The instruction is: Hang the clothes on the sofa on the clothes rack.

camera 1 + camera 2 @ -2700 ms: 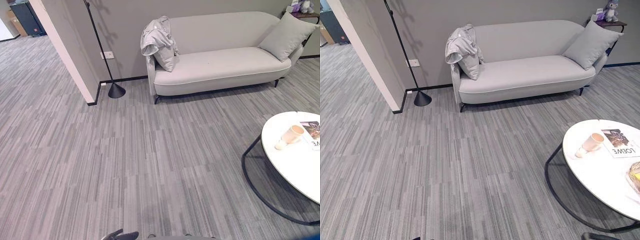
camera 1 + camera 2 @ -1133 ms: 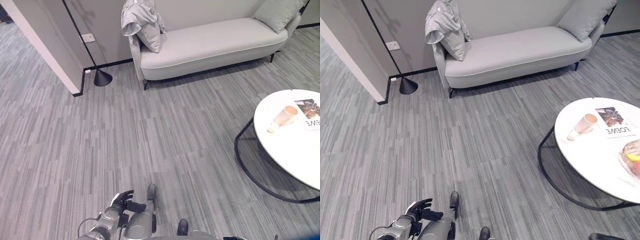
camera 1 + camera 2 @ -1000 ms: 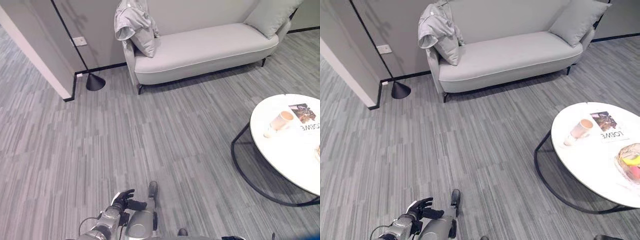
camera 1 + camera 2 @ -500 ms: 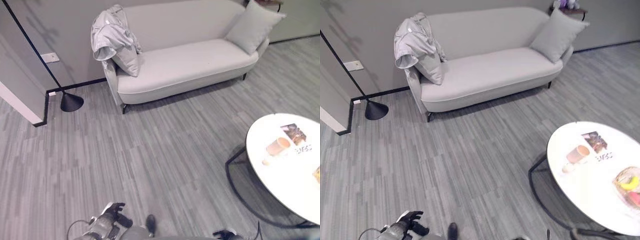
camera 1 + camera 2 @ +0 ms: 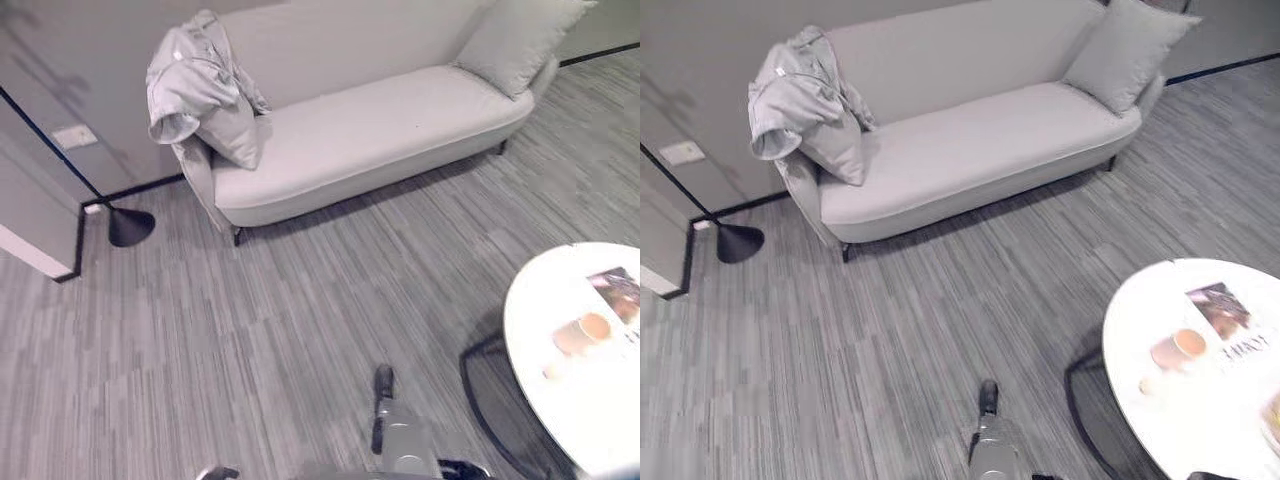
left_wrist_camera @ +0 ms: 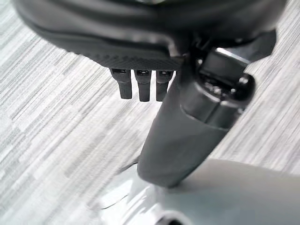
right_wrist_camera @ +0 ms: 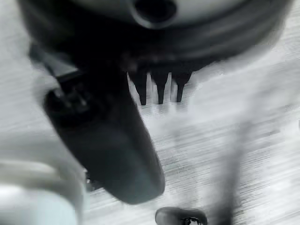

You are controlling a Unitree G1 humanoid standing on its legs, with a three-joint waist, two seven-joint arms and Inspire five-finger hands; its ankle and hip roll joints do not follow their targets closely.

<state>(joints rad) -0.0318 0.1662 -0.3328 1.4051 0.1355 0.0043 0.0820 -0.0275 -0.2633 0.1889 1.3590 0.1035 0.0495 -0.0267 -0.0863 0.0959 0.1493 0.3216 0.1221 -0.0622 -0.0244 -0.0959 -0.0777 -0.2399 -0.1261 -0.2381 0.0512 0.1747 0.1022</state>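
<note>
A light grey garment lies crumpled over the left armrest and backrest corner of the pale grey sofa, partly covering a cushion there. It is seen again in the right eye view as the garment. My left hand hangs low over the carpet, far from the sofa, its fingers straight and holding nothing. My right hand also hangs over the carpet with its fingers relaxed and empty.
A floor lamp's black base stands left of the sofa by a wall corner. A round white table with a cup and a magazine sits at the right. A second cushion rests on the sofa's right end.
The camera has moved closer to the sofa, which now looks larger. My left hand has dropped from the lower part of the eye views to their bottom edge.
</note>
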